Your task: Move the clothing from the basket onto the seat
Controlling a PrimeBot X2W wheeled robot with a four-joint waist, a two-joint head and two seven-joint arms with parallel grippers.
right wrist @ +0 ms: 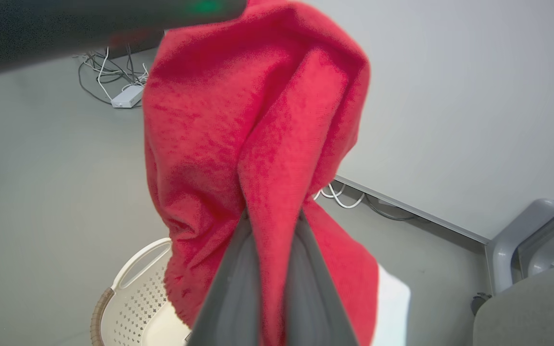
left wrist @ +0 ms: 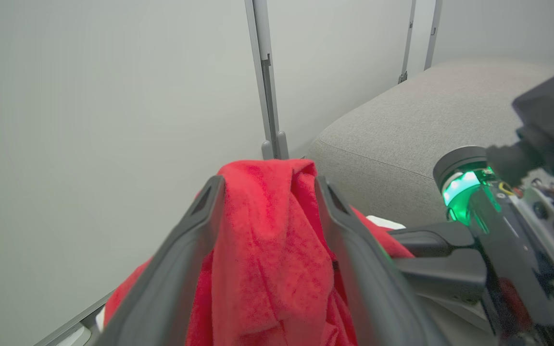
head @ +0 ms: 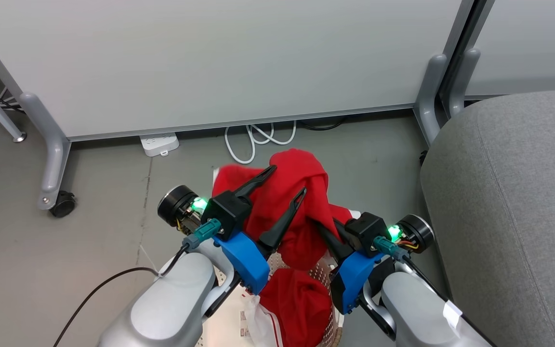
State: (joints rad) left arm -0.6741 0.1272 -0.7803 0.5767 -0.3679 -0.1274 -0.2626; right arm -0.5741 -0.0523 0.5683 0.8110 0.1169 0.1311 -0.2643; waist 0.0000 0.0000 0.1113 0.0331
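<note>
A red piece of clothing hangs lifted above the basket, which sits low between my two arms. My right gripper is shut on a fold of it; in the right wrist view the fabric rises out of the pinched right gripper. My left gripper is open, its fingers spread on either side of the cloth without pinching it. More red clothing lies in the basket. The grey seat stands to the right.
A white partition wall on grey feet closes off the far side. A power strip and white cables lie on the floor at its base. A black cable trails from my left arm. White printed packaging lies in the basket.
</note>
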